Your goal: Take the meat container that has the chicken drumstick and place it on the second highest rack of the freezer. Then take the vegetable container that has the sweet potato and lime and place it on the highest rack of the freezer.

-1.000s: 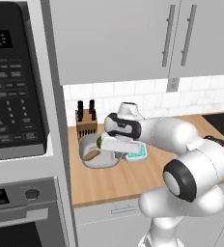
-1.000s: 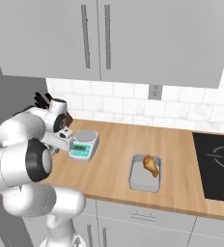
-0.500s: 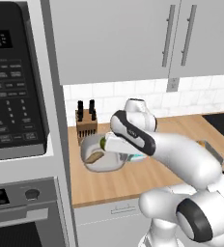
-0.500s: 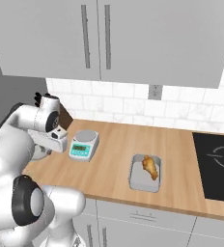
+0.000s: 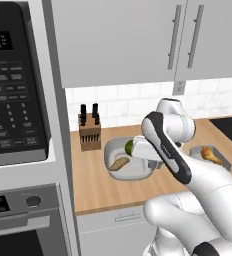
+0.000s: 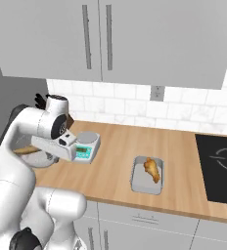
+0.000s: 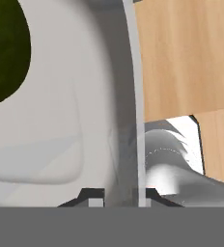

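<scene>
The vegetable container (image 5: 113, 150) is a round grey bowl holding a lime (image 5: 130, 146) and a sweet potato (image 5: 119, 163), low over the wooden counter in front of the knife block. My gripper (image 5: 136, 152) is shut on its right rim. In the hand view the rim (image 7: 131, 96) runs up between my fingertips, with my gripper (image 7: 119, 193) at its base and the lime (image 7: 5, 48) at the upper left. From the right, the bowl (image 6: 34, 160) peeks out behind my arm. The meat container (image 6: 147, 177), a grey rectangular tray with the chicken drumstick (image 6: 152, 169), lies on the counter to the right, apart from my hand.
A knife block (image 5: 89, 132) stands at the back wall. A kitchen scale (image 6: 86, 145) sits just right of the bowl. The microwave (image 5: 13, 90) and oven column close off the left side. A black cooktop (image 6: 220, 166) lies at the far right. Cabinets hang overhead.
My arm has unfolded and its elbow has swung down. The hand has kept its grip, and the bowl has shifted a little to the right.
</scene>
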### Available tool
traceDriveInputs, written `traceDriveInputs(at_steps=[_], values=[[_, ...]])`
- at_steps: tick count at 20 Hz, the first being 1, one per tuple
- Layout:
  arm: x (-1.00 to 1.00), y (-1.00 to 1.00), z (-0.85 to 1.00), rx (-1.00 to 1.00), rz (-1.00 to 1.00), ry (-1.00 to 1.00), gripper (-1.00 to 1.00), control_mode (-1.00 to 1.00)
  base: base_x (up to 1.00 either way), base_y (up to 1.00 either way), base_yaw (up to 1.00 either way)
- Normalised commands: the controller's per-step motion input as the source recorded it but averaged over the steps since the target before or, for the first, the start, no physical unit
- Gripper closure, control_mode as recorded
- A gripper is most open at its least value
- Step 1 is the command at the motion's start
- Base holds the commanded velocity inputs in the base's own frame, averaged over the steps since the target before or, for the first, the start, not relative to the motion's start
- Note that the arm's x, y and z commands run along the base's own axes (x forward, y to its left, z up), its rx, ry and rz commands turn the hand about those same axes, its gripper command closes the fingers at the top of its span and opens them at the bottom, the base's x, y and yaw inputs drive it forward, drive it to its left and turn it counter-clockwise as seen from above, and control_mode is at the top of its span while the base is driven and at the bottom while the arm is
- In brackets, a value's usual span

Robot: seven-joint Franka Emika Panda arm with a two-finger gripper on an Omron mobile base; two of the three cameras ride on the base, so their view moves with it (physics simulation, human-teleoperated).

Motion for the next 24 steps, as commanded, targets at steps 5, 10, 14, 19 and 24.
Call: traceDriveInputs(at_steps=[5,10,14,19,24], values=[[-0.42,-0.73,0.67,-0.01,-0.09,0.0,1.0,-1.0,0.0,0.0,0.0],[-0.3,-0.68,0.71,0.0,-0.14,0.07,1.0,-1.0,0.0,0.0,0.0],[-0.34,-0.32,0.63,-0.02,-0.09,-0.01,1.0,-1.0,0.0,0.0,0.0],[-0.33,-0.24,0.6,-0.01,-0.02,-0.1,1.0,-1.0,0.0,0.0,0.0],[-0.33,-0.01,0.38,0.0,0.0,-0.02,1.0,-1.0,0.0,0.0,0.0]])
